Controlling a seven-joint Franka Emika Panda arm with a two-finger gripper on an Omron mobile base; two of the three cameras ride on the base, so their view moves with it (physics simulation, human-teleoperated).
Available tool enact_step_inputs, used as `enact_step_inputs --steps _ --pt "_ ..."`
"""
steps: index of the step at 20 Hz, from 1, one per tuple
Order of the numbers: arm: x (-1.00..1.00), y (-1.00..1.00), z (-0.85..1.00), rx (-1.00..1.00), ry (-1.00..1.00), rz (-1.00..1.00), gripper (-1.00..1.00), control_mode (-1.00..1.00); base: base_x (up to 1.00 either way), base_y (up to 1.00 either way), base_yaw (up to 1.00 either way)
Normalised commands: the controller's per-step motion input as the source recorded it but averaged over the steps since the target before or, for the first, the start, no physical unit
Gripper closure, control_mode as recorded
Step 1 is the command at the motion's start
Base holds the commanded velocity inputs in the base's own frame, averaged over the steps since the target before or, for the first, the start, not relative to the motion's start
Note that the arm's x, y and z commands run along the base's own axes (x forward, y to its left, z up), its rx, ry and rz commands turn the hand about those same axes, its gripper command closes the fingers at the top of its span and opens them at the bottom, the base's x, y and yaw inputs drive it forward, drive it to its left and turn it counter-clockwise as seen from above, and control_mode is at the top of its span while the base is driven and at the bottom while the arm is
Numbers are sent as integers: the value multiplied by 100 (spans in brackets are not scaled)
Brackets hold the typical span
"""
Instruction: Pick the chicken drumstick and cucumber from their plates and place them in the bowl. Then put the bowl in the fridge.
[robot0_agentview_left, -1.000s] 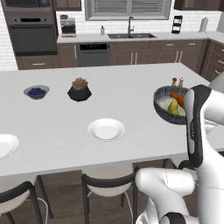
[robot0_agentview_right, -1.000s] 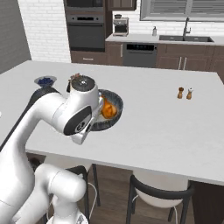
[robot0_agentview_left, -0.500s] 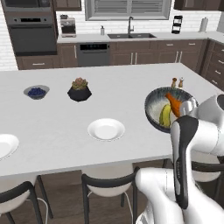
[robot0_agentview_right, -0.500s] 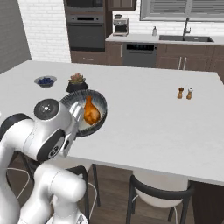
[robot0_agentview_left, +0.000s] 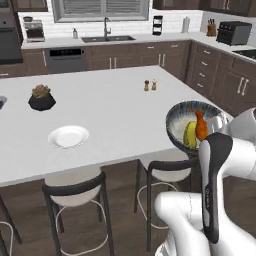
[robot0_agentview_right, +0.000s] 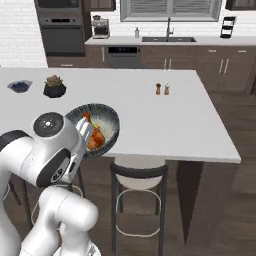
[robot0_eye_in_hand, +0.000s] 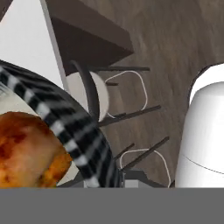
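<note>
Premises: a rendered kitchen with dark brown cabinets, white brick backsplash, a sink under a window, and a large island counter with a smooth matte white top. Wire-legged stools stand along its near side over wood-plank flooring.

Task objects: the bowl is off the counter, carried in the air beside the island's near corner, tilted with its mouth toward the left base camera. Its outside is dark with pale streaks, clearest in the hand view, and the inside is lighter grey. Inside lie the chicken drumstick, orange-brown with a rough glazed look, and the cucumber, a smooth yellow-green oblong, touching each other. One emptied plate, plain white and shallow, rests on the counter.

Tool: the gripper is clamped on the bowl's rim with its jaws close together; its fingertips are masked by the bowl wall.

Other items: a black faceted plant pot, a small bowl of berries, and two shakers sit on the island, well apart from the work.

Assessment: both foods appear loaded, so the step in hand is transport to the fridge. The next move likely calls for keeping the bowl nearer level, since the tilt risks the rounded cucumber rolling out.
</note>
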Motion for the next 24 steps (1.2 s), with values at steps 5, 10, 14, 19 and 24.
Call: enact_step_inputs --steps 5,10,14,19,24 --pt "0 0 0 0 0 0 100 100 0 -40 -90" --pt "0 0 0 0 0 0 100 100 0 -3 -99" --pt "0 0 0 0 0 0 100 100 0 -9 -96" --pt "0 0 0 0 0 0 100 100 72 -14 -58" --pt "0 0 0 0 0 0 100 100 100 -40 -15"
